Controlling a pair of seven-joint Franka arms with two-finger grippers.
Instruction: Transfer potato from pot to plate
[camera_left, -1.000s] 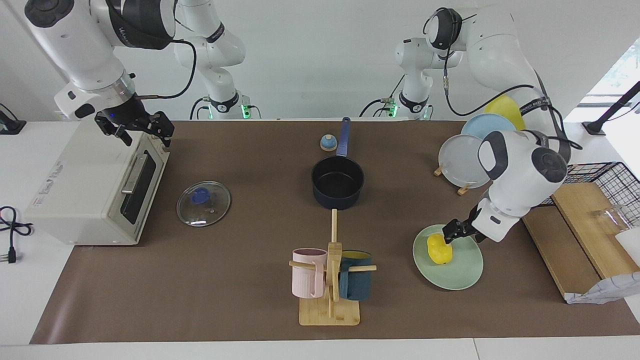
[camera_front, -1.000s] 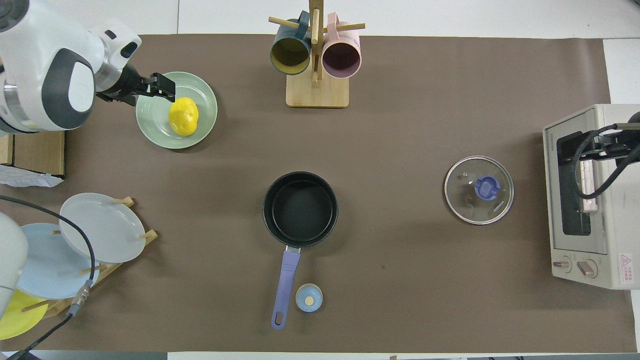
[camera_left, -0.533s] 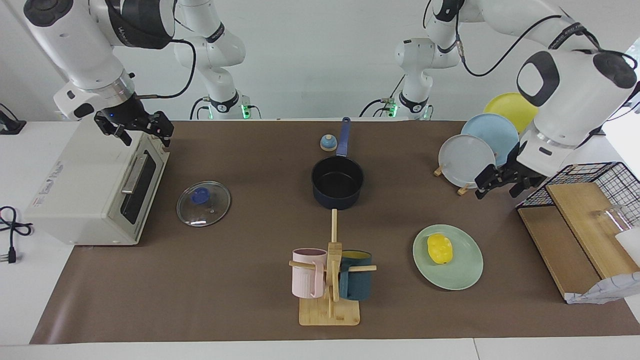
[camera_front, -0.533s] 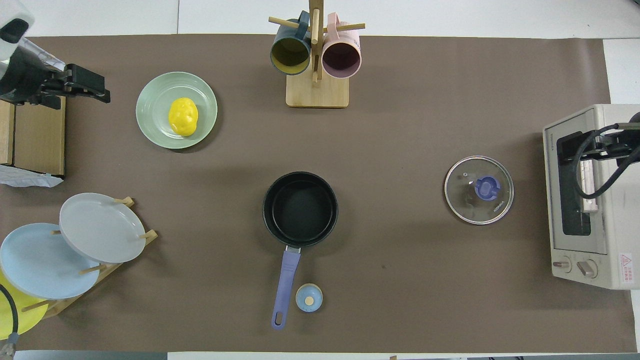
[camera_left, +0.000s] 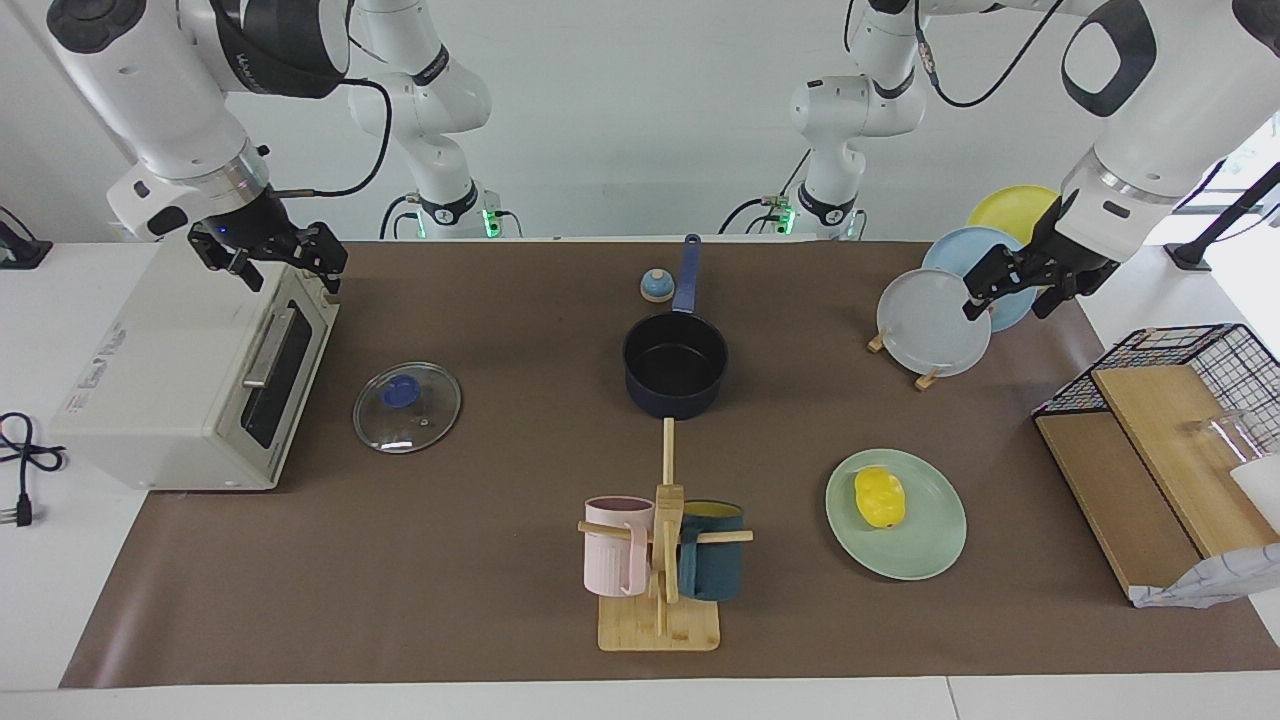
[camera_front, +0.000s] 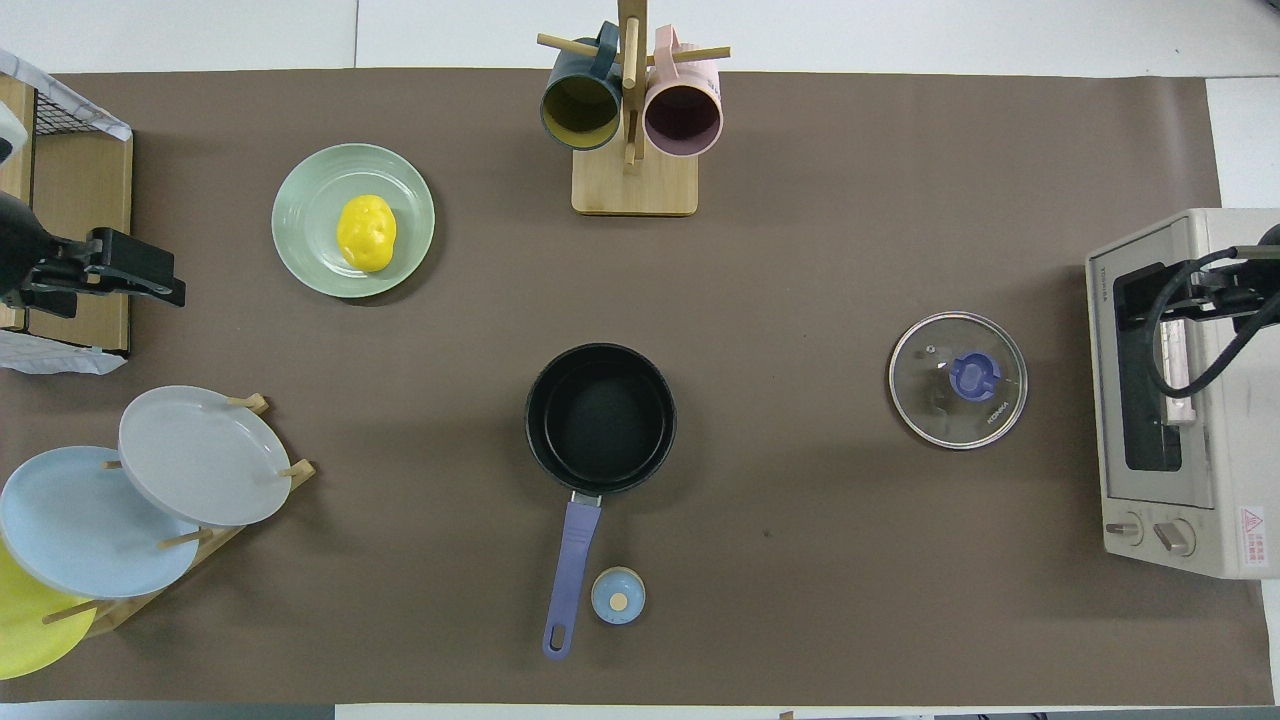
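The yellow potato (camera_left: 879, 497) (camera_front: 366, 232) lies on the mint-green plate (camera_left: 932, 545) (camera_front: 305, 200), toward the left arm's end of the table. The navy pot (camera_left: 675, 365) (camera_front: 600, 418) stands empty at the table's middle, its long handle pointing toward the robots. My left gripper (camera_left: 1008, 300) (camera_front: 172, 280) is open and empty, raised over the plate rack, well away from the plate. My right gripper (camera_left: 290, 262) is open and empty, waiting over the toaster oven.
A mug tree (camera_left: 660, 560) with a pink and a teal mug stands farther from the robots than the pot. A glass lid (camera_left: 407, 406) lies beside the toaster oven (camera_left: 170, 370). A rack of plates (camera_left: 935, 320), a small blue bell (camera_left: 656, 286) and a wire basket (camera_left: 1200, 350) are also here.
My left gripper has let go of the potato on the green plate, risen and drawn back toward the plate rack. The right arm has not moved.
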